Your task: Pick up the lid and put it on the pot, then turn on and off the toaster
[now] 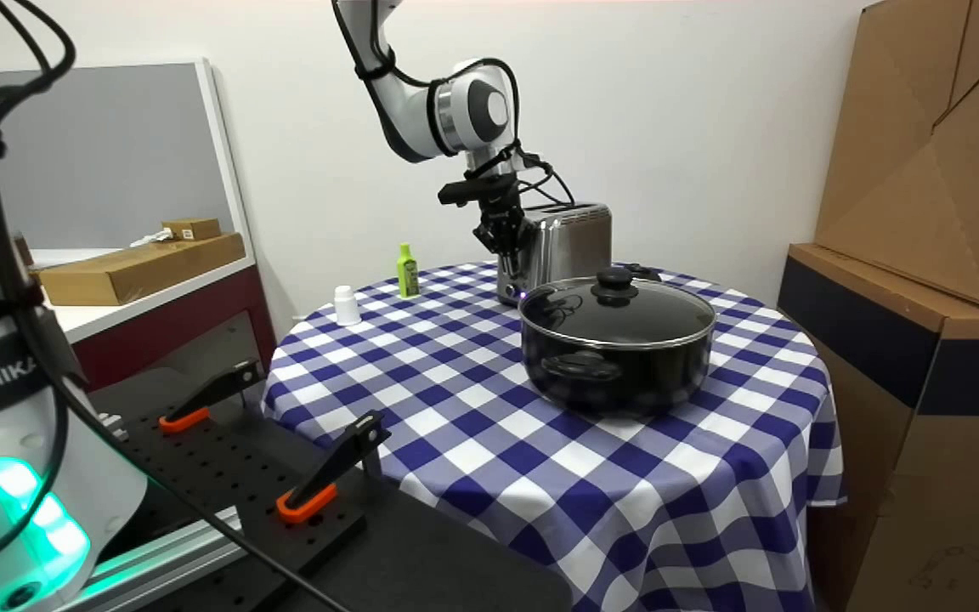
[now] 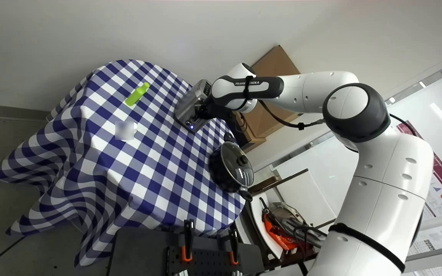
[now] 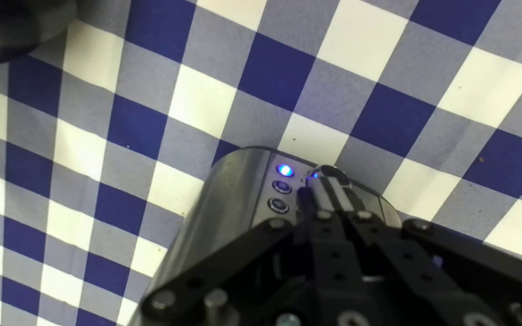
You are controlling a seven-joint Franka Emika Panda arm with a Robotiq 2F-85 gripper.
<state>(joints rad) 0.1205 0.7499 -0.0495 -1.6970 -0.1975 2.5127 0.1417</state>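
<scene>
The jaws are closed together at the control end of the toaster (image 3: 224, 199) (one button (image 3: 284, 170) glows blue). To their lower right in an exterior view, the pot (image 1: 634, 378) carries the lid (image 1: 642, 314).

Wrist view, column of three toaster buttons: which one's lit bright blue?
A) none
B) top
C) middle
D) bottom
B: in the wrist view the top button on the toaster shines bright blue, while the middle button and the bottom button show no such glow.
</scene>
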